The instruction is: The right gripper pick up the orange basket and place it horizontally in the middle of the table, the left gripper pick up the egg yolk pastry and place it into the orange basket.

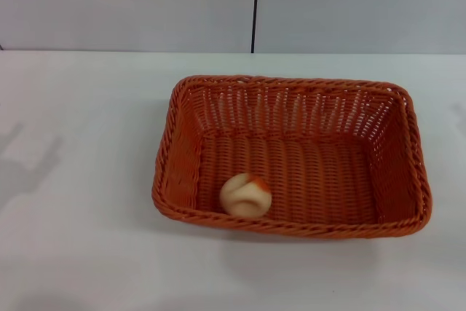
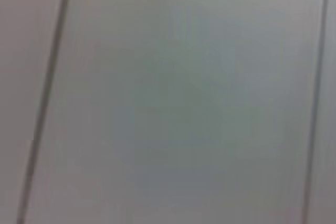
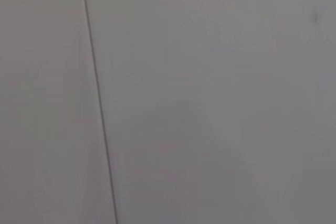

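Note:
The orange basket (image 1: 182,143) lies lengthwise across the middle of the white table (image 1: 80,136) in the head view. Inside it, near its front left corner, rests the egg yolk pastry (image 1: 245,194), a pale round ball with an orange-red patch. Neither gripper shows in any view. Both wrist views hold only a plain grey panelled surface with dark seams.
A grey wall with a dark vertical seam (image 1: 255,5) stands behind the table's far edge. Faint shadows fall on the tabletop at the left (image 1: 29,165) and at the far right edge. Bare white tabletop surrounds the basket on all sides.

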Motion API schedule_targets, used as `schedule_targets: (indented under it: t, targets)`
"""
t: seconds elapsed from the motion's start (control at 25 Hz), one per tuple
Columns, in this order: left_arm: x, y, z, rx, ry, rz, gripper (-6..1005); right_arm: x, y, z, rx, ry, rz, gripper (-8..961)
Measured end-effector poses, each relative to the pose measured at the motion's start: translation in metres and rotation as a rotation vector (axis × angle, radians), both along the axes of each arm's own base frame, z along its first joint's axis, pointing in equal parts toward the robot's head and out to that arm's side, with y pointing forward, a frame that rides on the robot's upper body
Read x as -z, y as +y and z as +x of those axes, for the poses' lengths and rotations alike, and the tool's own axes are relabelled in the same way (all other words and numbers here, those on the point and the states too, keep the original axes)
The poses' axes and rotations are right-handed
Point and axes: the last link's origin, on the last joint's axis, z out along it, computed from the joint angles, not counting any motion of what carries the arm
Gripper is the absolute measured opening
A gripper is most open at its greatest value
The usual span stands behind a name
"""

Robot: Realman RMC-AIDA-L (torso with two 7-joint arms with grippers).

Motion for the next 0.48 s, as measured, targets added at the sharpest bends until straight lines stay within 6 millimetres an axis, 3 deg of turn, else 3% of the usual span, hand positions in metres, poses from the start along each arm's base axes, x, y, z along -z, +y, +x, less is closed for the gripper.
schedule_targets:
  t: [0.48]
  targets:
    - [0.001, -0.014, -0.005, -0.040, -0.015, 0.070, 808, -0.006, 0.009, 0.001, 0.016, 0.008, 0.073, 595]
